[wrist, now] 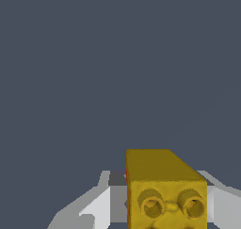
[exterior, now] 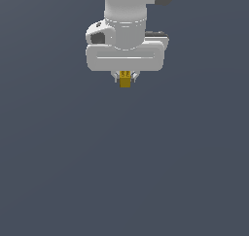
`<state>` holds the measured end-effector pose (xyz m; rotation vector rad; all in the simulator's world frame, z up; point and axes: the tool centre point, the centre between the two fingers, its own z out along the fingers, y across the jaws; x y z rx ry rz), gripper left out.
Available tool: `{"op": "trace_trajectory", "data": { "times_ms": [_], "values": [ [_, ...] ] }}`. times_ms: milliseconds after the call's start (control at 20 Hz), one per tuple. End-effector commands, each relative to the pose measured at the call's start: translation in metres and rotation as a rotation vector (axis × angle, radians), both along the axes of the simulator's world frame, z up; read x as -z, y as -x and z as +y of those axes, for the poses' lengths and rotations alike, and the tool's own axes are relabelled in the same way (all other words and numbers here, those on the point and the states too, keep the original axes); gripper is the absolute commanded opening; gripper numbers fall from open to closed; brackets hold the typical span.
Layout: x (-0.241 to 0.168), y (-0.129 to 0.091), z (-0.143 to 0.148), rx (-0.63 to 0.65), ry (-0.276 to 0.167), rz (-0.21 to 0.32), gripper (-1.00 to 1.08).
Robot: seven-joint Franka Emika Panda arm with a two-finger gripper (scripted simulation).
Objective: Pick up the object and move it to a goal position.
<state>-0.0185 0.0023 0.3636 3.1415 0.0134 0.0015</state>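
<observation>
A tiny yellow-orange block [exterior: 125,80] with faint dark marks sits between the short fingers of my white gripper [exterior: 125,77], near the top middle of the exterior view. The gripper is shut on the block, with a finger on each side of it. In the wrist view the block [wrist: 162,185] fills the space between the two light grey fingers [wrist: 96,207], and its end face shows two round studs. The block hangs under the white hand with flat grey beneath it; I cannot tell its height above the surface.
A plain dark grey surface [exterior: 124,172] fills both views. No other object, container or edge shows. No goal marker shows.
</observation>
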Motion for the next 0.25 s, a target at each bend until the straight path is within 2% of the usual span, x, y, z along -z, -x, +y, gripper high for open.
{"op": "trace_trajectory", "data": {
  "times_ms": [0, 200],
  "values": [
    [-0.0023, 0.0003, 0.0, 0.0, 0.0, 0.001, -1.0],
    [0.0005, -0.0011, 0.0, 0.0, 0.0, 0.001, -1.0]
  ]
}}
